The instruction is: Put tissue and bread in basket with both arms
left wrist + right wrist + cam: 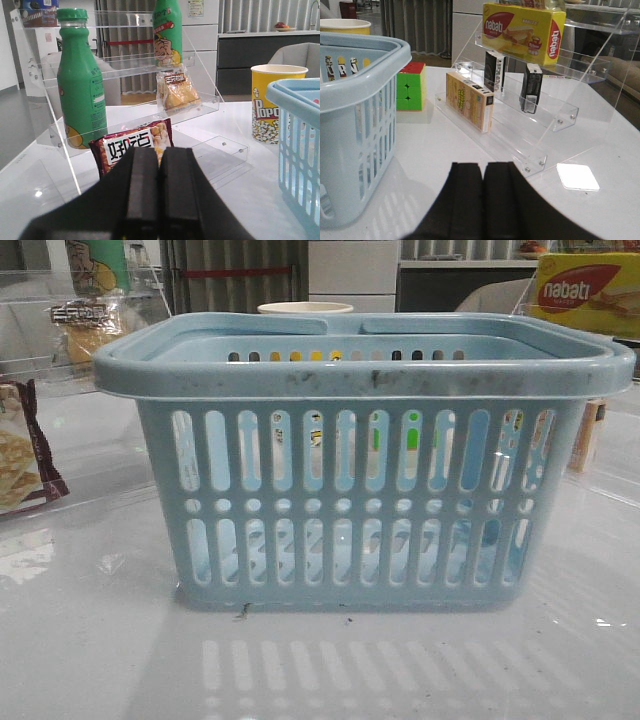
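On left shelf: bread (176, 91) | right shelf: tissue (531, 88) | both jaws closed, empty

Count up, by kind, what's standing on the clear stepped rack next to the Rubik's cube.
Yellow Nabati box: 1
Black packs: 2
Beige box: 1
Total: 4
Something cut off at the picture's edge above the Nabati box is too little seen to count.
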Available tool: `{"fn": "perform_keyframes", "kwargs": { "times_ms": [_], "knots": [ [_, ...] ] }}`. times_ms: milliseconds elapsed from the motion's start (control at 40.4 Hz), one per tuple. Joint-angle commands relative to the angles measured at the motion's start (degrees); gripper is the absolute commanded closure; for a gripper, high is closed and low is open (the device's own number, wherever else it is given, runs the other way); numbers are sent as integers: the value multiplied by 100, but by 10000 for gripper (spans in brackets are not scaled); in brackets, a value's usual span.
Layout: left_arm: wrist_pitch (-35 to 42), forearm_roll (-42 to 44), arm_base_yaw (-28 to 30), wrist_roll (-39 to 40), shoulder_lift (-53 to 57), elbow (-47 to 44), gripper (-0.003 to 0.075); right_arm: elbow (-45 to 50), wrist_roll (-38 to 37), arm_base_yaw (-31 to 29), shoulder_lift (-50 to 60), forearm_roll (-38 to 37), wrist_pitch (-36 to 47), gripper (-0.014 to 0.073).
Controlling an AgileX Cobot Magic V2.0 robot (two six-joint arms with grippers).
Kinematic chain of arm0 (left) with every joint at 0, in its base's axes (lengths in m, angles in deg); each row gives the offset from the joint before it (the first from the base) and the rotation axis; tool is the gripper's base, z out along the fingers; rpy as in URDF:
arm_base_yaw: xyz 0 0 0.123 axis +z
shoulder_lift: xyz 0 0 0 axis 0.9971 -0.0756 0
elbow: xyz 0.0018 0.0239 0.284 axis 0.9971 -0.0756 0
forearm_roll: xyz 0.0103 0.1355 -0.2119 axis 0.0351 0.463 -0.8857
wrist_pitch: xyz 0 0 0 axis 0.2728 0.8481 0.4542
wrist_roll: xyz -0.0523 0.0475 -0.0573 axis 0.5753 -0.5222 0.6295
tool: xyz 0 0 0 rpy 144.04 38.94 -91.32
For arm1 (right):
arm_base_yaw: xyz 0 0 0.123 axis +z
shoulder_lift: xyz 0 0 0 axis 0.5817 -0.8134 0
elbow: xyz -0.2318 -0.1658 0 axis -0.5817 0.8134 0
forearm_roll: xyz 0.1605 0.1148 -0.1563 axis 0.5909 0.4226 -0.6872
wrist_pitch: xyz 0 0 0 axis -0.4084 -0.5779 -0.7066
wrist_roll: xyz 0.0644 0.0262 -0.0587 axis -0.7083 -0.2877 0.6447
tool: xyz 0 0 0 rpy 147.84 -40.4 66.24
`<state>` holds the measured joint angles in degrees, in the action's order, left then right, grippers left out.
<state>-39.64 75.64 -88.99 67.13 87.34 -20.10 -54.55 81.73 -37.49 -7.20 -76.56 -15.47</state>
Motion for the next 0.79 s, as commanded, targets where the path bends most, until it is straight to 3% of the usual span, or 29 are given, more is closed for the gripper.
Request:
{"fn": "perform_keyframes", "kwargs": {
  "times_ms": [0, 520, 768],
  "knots": [
    [499, -13, 1, -4, 99, -1, 629, 7, 13, -26, 104, 0, 526, 538],
    [499, -13, 1, -4, 99, -1, 629, 7, 13, -26, 105, 0, 533, 538],
    [716, -13, 1, -4, 99, 10, 629, 7, 13, -26, 105, 0, 941, 538]
  ]
}}
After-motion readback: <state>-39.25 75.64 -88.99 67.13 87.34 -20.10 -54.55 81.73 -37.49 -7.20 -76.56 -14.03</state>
